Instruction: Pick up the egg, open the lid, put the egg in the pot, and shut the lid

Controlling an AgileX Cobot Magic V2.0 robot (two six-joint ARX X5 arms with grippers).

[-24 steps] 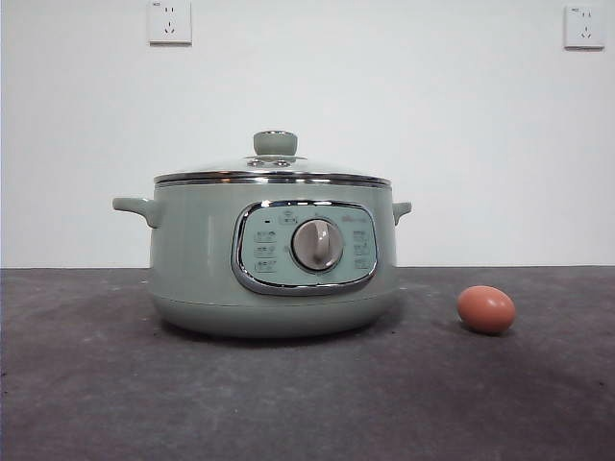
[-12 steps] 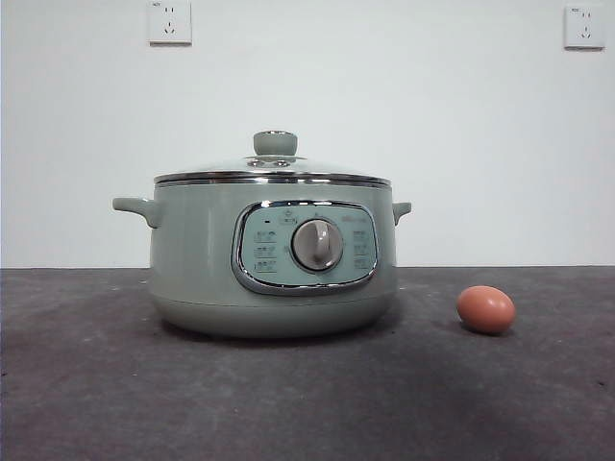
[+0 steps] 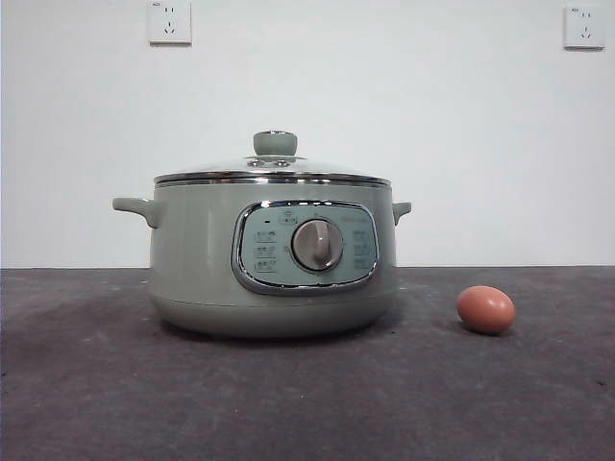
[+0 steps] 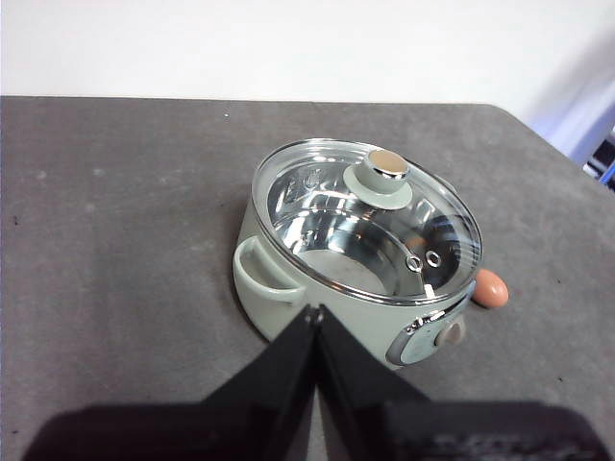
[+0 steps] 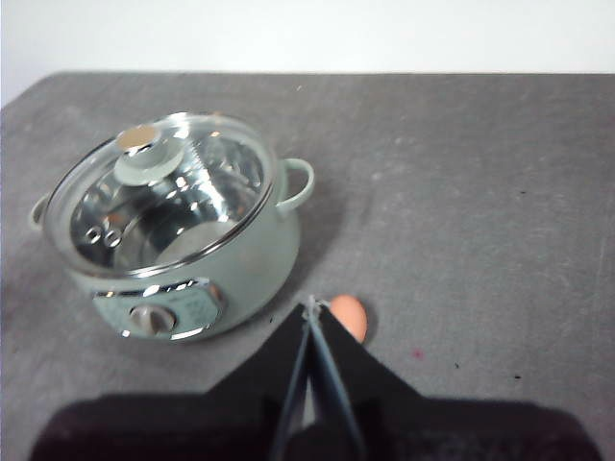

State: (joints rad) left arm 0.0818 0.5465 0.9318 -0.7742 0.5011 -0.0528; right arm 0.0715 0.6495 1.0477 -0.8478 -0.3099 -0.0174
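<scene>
The sage-green pot (image 3: 192, 259) stands on the dark table with the glass lid (image 3: 274, 173) closed on it, green knob (image 3: 275, 143) on top. The reddish-brown egg (image 3: 486, 309) lies on the table to the pot's right, apart from it. In the left wrist view my left gripper (image 4: 315, 312) is shut and empty, high above the table near the pot (image 4: 288, 288); the lid (image 4: 370, 221) and the egg (image 4: 491, 289) show there too. In the right wrist view my right gripper (image 5: 310, 305) is shut and empty, above the table near the egg (image 5: 348, 316), beside the pot (image 5: 240, 269).
A white wall with two sockets (image 3: 169, 21) stands behind the table. The grey table (image 3: 307, 403) stretches in front of the pot and egg. No arm shows in the front view.
</scene>
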